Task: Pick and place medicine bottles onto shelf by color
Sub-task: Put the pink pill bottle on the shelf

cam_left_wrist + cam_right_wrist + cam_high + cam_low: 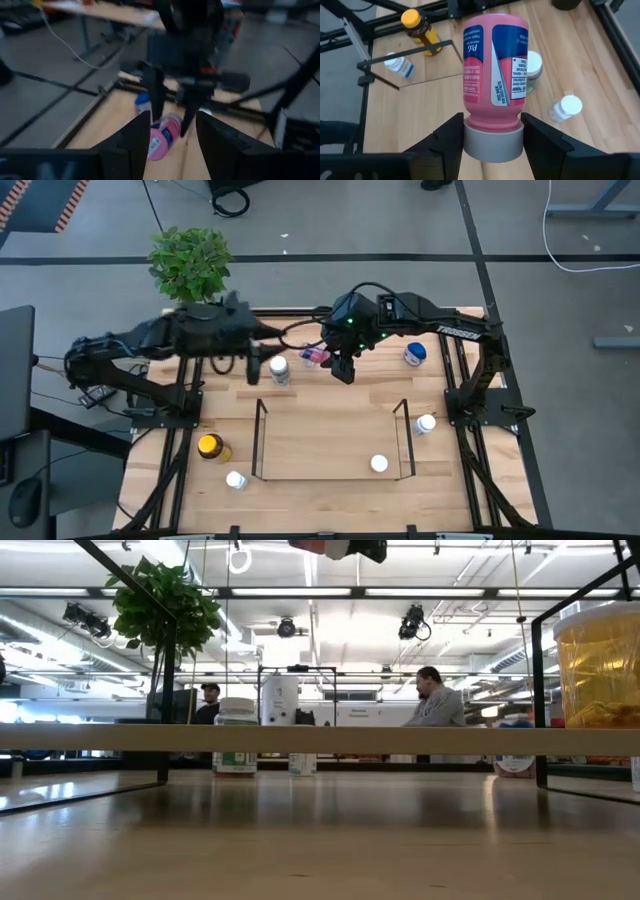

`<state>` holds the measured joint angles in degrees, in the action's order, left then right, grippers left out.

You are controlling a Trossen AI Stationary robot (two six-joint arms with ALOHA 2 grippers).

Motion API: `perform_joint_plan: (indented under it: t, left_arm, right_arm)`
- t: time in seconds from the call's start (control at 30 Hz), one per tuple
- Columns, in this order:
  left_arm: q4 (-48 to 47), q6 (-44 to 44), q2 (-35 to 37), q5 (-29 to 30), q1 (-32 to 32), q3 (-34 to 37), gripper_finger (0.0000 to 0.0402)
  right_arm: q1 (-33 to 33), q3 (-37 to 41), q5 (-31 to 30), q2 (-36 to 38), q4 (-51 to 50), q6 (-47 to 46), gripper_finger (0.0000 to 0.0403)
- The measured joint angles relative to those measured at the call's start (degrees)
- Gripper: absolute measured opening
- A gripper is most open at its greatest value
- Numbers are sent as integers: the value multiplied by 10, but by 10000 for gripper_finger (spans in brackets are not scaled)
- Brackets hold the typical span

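Observation:
My right gripper is at the far middle of the table, shut on a pink bottle with a grey cap. My left gripper is open and empty beside a white-capped bottle; its wrist view shows its fingers apart. The black wire shelf stands at the table's middle. One white-capped bottle stands inside the shelf. An amber yellow-lidded jar, a blue-capped bottle and two more white-capped bottles stand around it. My right gripper pinches the pink bottle's grey cap between its two fingers, one on each side. The fingers slant down from above. The bottle's body sticks out past the fingertips, base away from the gripper, and seems lifted clear of the table.
A potted green plant stands at the far left corner. Black table frame bars run along both sides. People sit in the room beyond the table in the low view.

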<state>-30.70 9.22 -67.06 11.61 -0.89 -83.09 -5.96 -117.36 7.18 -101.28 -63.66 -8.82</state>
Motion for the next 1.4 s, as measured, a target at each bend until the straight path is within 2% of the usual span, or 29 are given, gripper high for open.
perform_joint_plan:
  t: [0.1,0.2,0.4,0.57,0.9,1.2,1.4]
  left_arm:
    - [-3,-7,-29,-45,0,0,195]
    - [-12,-10,-51,-71,4,0,238]
    - [-16,-11,-66,-64,0,0,325]
    - [-24,-11,-66,-52,-14,0,361]
    - [-26,11,-95,-85,-15,0,373]
    - [-22,37,-106,-84,-16,0,373]
    - [-21,37,-100,-84,-16,0,358]
  right_arm:
    - [2,0,0,-3,-1,-2,185]
    - [2,0,0,-3,-2,-2,186]
    - [4,0,9,-3,-4,-2,187]
    - [14,0,23,-3,-5,3,188]
    - [16,0,24,-3,30,9,188]
    - [16,0,24,-3,23,9,188]
    - [16,0,24,-3,21,15,188]
